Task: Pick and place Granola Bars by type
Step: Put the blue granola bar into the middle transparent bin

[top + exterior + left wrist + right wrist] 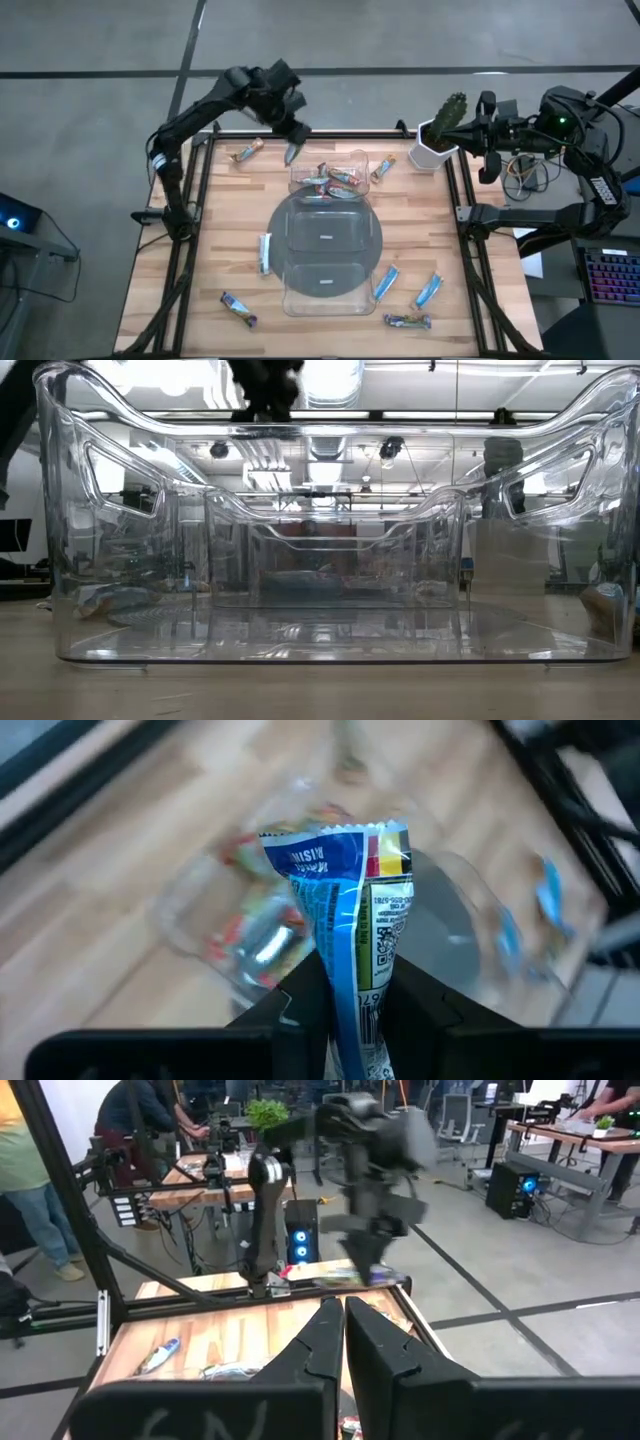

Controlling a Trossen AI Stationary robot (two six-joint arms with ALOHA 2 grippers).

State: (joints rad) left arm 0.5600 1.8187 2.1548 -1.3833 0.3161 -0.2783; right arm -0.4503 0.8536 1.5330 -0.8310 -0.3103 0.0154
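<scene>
My left gripper (296, 136) hovers above the table by the far-left corner of the clear tray (290, 300), shut on a light blue granola bar (345, 910). The tray's far compartment holds several bars (337, 181). Loose bars lie flat on the wood. An orange-brown one (245, 152) and another (382, 168) are near the far edge. Light blue ones (265, 252) (386, 283) (428, 290) lie beside the tray. Dark multicoloured ones (238, 308) (407, 321) lie by the near edge. My right gripper (343, 1325) is shut and waits off the table's right side. My left gripper pinches the light blue bar between its two fingers (300, 1010), low on the wrapper (355, 990). The crimped free end (335, 845) sticks out past the fingertips. The fingers point down from above, and the bar is lifted clear of the table.
A potted cactus in a white pot (437, 140) stands at the table's far right corner. A black frame rail (195, 200) runs along the table's edges. Cables and a keyboard (610, 275) lie to the right of the table. People stand in the room beyond (40, 1190).
</scene>
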